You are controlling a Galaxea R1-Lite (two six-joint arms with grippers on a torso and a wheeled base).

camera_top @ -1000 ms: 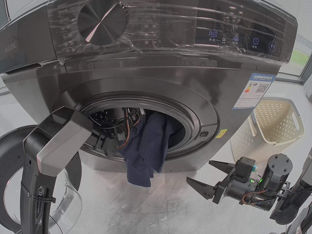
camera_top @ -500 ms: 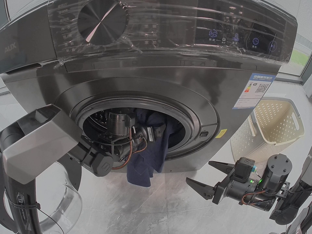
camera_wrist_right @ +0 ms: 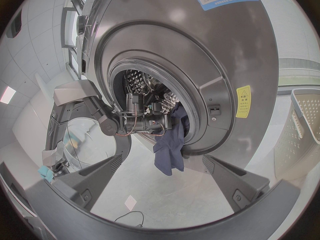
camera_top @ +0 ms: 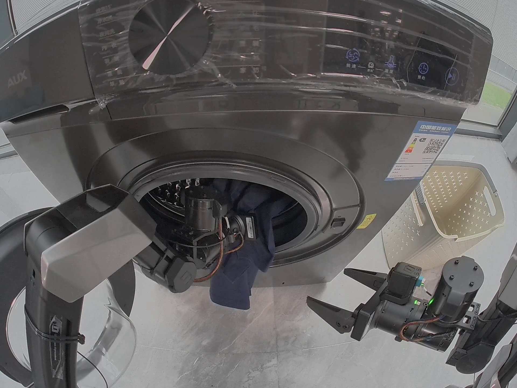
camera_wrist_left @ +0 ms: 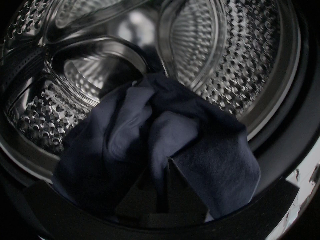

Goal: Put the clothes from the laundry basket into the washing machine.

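A navy garment (camera_top: 245,254) drapes over the lower rim of the washing machine (camera_top: 323,136) opening, part inside the drum (camera_wrist_left: 233,34) and part hanging down the front. My left gripper (camera_wrist_left: 163,170) is at the opening, shut on a bunched fold of the navy garment (camera_wrist_left: 186,124). From the side, the left gripper (camera_wrist_right: 168,121) meets the garment (camera_wrist_right: 170,147) at the door rim. My right gripper (camera_top: 327,285) hangs open low in front of the machine, to the right of the cloth, with nothing between its fingers (camera_wrist_right: 230,180).
The round glass door (camera_top: 102,319) stands swung open at the left, behind my left arm. A cream perforated laundry basket (camera_top: 458,206) stands on the floor right of the machine. Pale floor (camera_top: 258,346) lies bare below the opening.
My left wrist came back out of the drum to the garment. The hanging cloth is now narrower. The right arm has barely moved.
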